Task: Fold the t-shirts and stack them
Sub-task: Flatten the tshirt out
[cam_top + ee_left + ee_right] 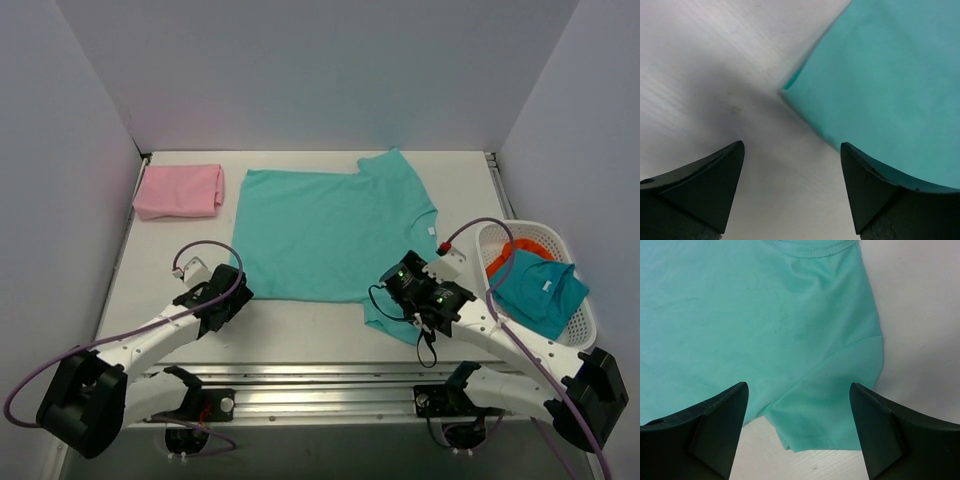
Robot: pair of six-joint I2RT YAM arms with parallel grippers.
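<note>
No text, brand, number or sign can be read anywhere; the small white neck label [432, 229] at the three-o'clock edge of the turquoise t-shirt [320, 235] is too small to show print.

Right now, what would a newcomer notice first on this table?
The turquoise t-shirt spread flat in the middle stands out first. A folded pink t-shirt sits in the far left corner, and a white basket of clothes stands to the right. Both grippers are open: the left gripper at the shirt's near left corner, the right gripper over its near sleeve.
</note>
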